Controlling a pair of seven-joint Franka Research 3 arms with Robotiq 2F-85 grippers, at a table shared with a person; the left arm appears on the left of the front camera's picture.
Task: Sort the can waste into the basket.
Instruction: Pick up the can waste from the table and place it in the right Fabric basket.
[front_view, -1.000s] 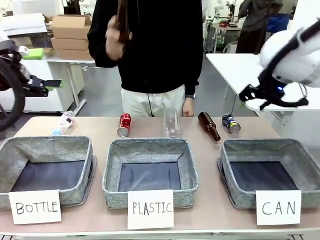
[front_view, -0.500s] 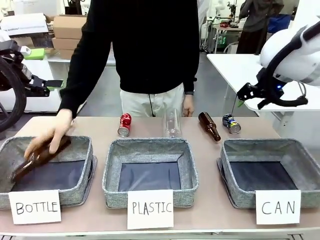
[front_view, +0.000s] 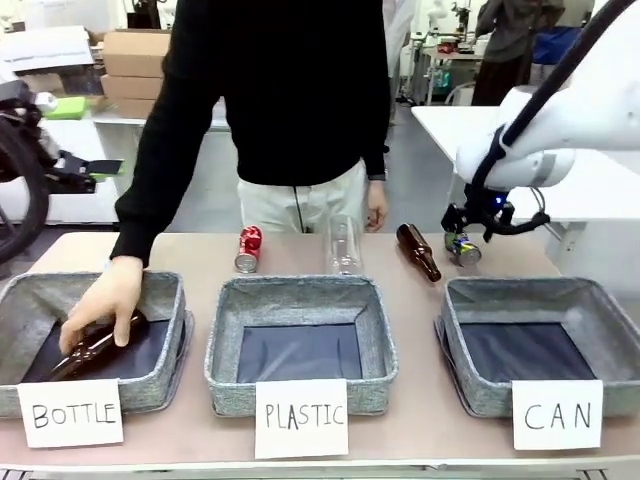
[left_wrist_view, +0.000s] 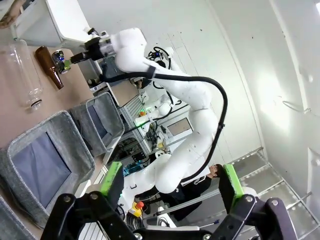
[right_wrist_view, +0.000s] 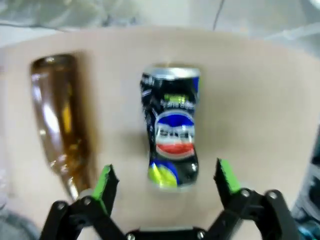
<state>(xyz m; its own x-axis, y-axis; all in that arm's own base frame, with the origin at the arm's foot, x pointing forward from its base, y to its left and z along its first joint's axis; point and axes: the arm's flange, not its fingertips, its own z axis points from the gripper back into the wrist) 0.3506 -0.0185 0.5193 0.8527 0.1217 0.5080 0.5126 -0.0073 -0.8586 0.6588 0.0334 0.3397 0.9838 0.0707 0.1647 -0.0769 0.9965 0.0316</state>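
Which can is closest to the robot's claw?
The crushed blue can, framed between the right gripper's open fingers; the red can lies farther off, past the clear bottle.

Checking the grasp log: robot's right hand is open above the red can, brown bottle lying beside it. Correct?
Wrong can. The right hand is open above the crushed dark blue can, not the red one. The brown bottle does lie beside it. The right wrist view shows this.

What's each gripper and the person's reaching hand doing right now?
Left gripper: open, empty.
Right gripper: open over the crushed can, not gripping it.
Person's reaching hand: holding a brown bottle inside the BOTTLE bin.
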